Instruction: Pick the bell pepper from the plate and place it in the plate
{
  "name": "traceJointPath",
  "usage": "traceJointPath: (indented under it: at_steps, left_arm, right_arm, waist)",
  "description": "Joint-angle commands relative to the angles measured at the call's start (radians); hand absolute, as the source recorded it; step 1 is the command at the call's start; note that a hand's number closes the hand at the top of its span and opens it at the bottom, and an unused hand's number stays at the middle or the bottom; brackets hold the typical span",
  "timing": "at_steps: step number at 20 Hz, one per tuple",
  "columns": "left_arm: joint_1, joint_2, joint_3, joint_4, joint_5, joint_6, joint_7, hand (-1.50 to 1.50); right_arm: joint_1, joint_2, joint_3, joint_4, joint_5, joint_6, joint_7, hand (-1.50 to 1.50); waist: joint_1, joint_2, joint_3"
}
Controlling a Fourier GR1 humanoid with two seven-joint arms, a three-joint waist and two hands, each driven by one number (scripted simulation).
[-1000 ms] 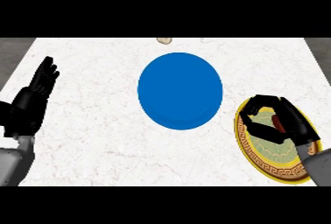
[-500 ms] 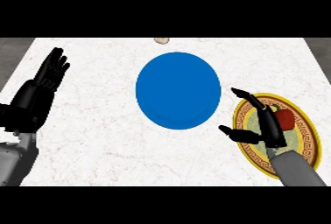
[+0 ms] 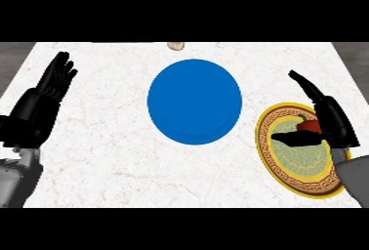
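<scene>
Right hand (image 3: 336, 122): fingers (image 3: 305, 87) straight, pointing up and away; thumb stretched sideways across the gold-rimmed plate (image 3: 302, 181). Open, holding nothing. Half a second ago the fingertips sat nearer the blue plate (image 3: 193, 100); they are now further right and higher. A second ago this hand was curled low over the gold-rimmed plate.

Bell pepper (image 3: 310, 126): red, only a little showing, in the crook between thumb and palm. Contact cannot be told. On the gold-rimmed plate, same spot as before.

Blue plate: mid-counter (image 3: 108, 146), bare, unmoved.

Left hand (image 3: 45, 100): open, fingers up, resting at the left edge, unchanged.
</scene>
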Motion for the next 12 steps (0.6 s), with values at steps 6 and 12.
traceJointPath:
  at_steps: [6,12]
  left_arm:
    - [0.017,-0.013,0.001,0.044,-0.006,-0.028,-0.045,0.00]
    - [0.049,-0.023,-0.003,0.004,-0.030,-0.025,-0.044,0.00]
  right_arm:
    - [-0.134,-0.250,0.121,-0.085,0.115,0.370,0.546,-1.50]
    - [-0.124,-0.237,0.171,-0.140,0.060,0.592,0.733,-1.50]
  waist:
    - [0.006,0.001,-0.004]
    - [0.008,0.003,0.002]
